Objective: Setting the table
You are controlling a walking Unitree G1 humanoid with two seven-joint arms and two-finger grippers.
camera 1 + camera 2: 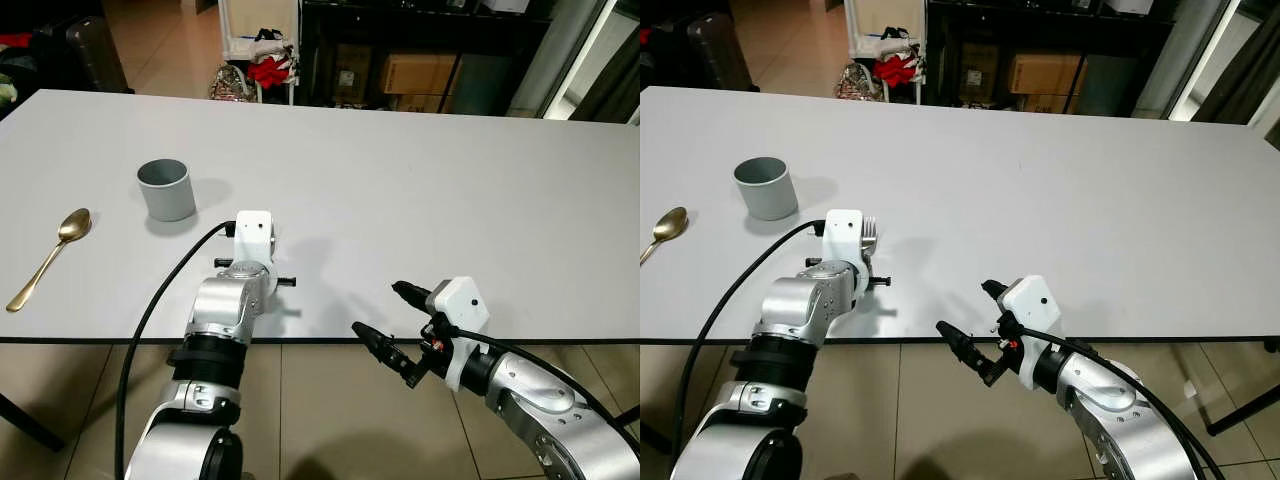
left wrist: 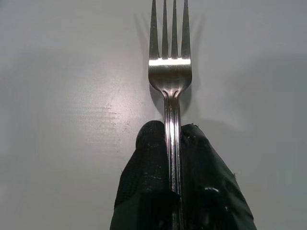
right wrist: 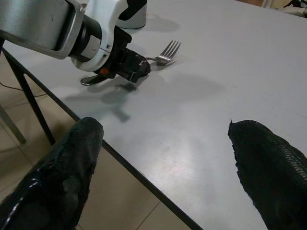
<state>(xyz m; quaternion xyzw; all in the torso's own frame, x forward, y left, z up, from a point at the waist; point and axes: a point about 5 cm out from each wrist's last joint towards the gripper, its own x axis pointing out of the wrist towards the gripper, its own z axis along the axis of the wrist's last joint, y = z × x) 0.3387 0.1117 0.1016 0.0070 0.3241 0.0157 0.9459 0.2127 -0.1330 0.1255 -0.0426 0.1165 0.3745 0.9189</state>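
black fingers [image 3: 62, 177] of the right gripper [image 1: 397, 322] stand wide apart, holding nothing, at the near edge of the white rectangular table [image 1: 450, 180]. just beyond, the left gripper [image 3: 136, 70] pinches the handle of the one silver metal fork [image 2: 171, 81], low over the tabletop; its wrist view shows four tines, which the left eye view hides behind the wrist. farther left stand one grey cylindrical cup [image 1: 166, 189] and one gold spoon [image 1: 48, 258].
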